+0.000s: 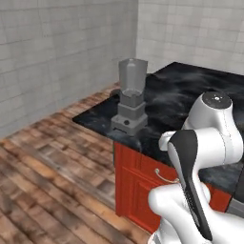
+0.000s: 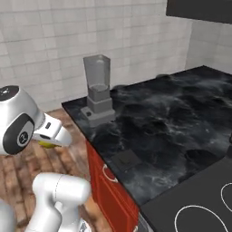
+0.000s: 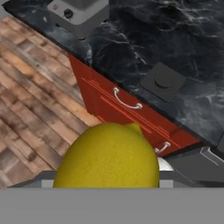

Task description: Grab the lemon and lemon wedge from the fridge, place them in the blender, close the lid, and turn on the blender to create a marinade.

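Tool [image 3: 107, 186] fingertips hidden behind lemon [image 3: 107, 157], blender [image 3: 78, 13] cut off above.

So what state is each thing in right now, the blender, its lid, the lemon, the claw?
blender: upright on the counter's corner, jug top open, looks empty
lid: off the jug, flat on the counter
lemon: whole, held at the claw
claw: shut on the lemon
red drawers: closed

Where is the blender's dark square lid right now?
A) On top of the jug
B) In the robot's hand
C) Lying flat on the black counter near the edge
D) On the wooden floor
C: the lid lies flat on the counter near its front edge, apart from the blender, whose jug top is open; the gripper carries the lemon.
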You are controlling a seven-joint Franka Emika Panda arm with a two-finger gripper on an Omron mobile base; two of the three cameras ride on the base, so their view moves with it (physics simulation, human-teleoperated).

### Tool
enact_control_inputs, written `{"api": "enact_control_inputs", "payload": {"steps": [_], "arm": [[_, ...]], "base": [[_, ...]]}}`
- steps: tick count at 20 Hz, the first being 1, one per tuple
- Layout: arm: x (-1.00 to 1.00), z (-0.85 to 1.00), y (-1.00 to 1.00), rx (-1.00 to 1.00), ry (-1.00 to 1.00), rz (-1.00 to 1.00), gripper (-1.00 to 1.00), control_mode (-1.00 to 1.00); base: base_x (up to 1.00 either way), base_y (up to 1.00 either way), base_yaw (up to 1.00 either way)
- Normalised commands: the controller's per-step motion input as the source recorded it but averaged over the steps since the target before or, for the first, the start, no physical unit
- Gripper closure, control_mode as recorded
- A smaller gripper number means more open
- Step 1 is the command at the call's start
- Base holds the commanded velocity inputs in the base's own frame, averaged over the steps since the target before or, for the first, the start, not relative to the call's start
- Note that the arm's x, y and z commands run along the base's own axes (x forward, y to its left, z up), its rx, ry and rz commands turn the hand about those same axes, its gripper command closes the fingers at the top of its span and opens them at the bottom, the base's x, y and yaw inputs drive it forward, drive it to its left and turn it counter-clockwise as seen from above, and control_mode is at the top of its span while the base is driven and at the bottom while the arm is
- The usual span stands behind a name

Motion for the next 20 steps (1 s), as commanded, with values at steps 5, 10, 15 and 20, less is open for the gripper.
{"api": "enact_control_inputs", "payload": {"steps": [5, 10, 15, 20], "arm": [[0.0, 0.0, 0.0, 0.0, 0.0, 0.0, 1.0, 1.0], [0.0, 0.0, 0.0, 0.0, 0.0, 0.0, 1.0, 1.0], [0.0, 0.0, 0.0, 0.0, 0.0, 0.0, 1.0, 1.0], [0.0, 0.0, 0.0, 0.0, 0.0, 0.0, 1.0, 1.0]], "base": [[0.38, 0.55, -0.49], [0.42, 0.65, -0.51], [0.53, 0.67, -0.5], [0.28, 0.2, -0.38]]}}
